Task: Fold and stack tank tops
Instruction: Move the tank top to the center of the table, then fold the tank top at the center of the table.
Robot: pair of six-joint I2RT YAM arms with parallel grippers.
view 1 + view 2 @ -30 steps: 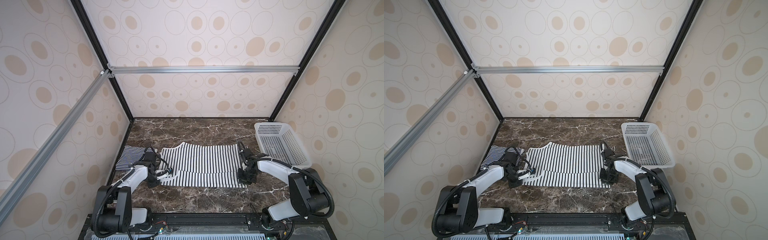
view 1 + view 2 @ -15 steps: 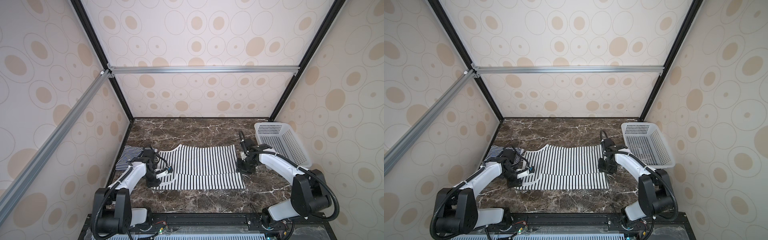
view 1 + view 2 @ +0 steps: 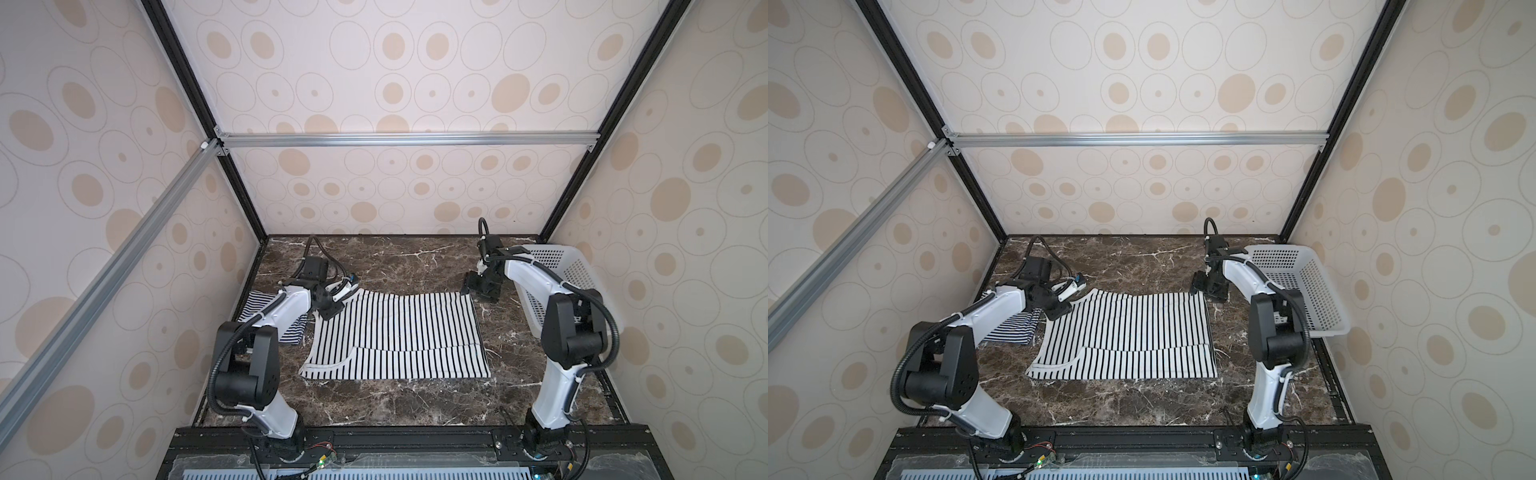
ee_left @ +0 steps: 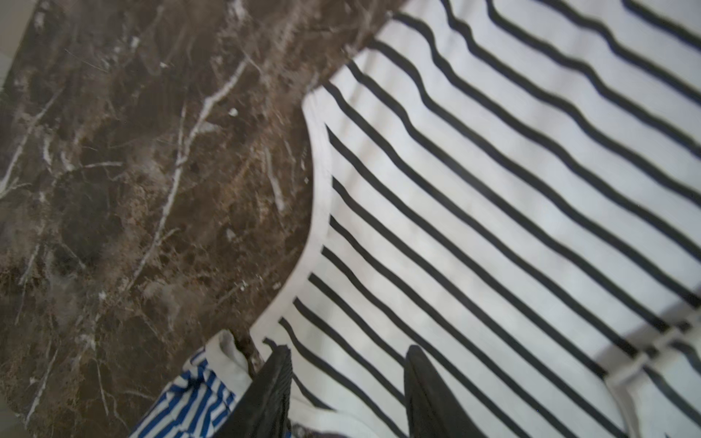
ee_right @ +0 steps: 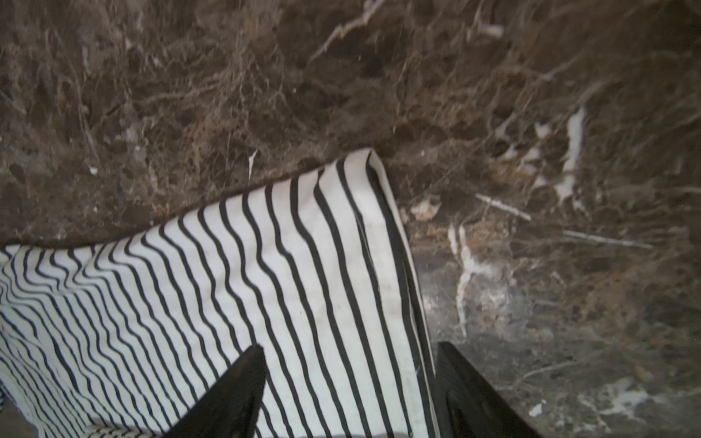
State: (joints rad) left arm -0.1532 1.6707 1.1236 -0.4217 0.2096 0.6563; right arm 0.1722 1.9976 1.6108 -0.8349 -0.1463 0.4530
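In both top views the wide-striped top (image 3: 395, 332) lies flat at the middle of the marble table (image 3: 395, 257). It is folded over on itself, and a lower layer shows as a strip along its 6 o'clock edge. The fine-striped top (image 3: 255, 302) lies at its 9 o'clock, just beside it and partly hidden under my left arm. My left gripper (image 3: 331, 311) hangs over the wide-striped top's 10 o'clock corner. My right gripper (image 3: 478, 291) is at the 1 o'clock corner, near the cloth's far edge. The white basket (image 3: 582, 266) stands at 2 o'clock on the table, against the side wall.

In the left wrist view my left gripper (image 4: 347, 379) has its fingers apart with nothing pinched. Wide-striped cloth lies loose below the gap, its curved white trim meets bare marble, and a bit of the fine-striped top shows just beside one finger.

In the right wrist view my right gripper (image 5: 351, 394) stands wide apart and empty. One finger is over the wide-striped top's corner and the other over marble. The stripes there ripple slightly.
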